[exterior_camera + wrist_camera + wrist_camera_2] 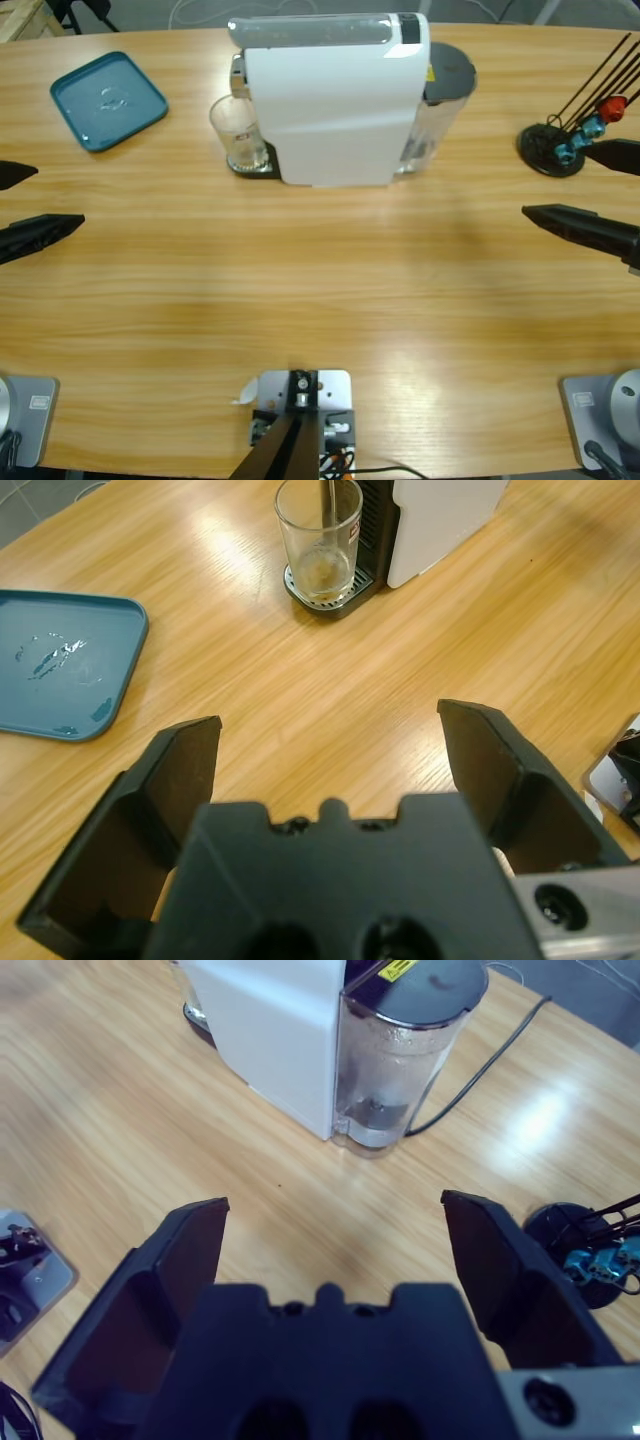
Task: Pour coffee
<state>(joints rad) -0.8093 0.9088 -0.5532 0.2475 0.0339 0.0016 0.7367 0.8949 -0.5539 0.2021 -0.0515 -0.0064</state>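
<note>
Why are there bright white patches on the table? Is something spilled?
Just lamp glare on the shiny wooden table: in the left wrist view a patch beside the glass, in the right wrist view one near the black cable, in the high view a paler sheen. The coffee machine casts a soft shadow.

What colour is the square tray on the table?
The tray is teal blue, clearest in the high view.

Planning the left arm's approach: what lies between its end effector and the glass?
Only bare wooden table, per the left wrist view, separates the left end effector from the clear drinking glass.
</note>
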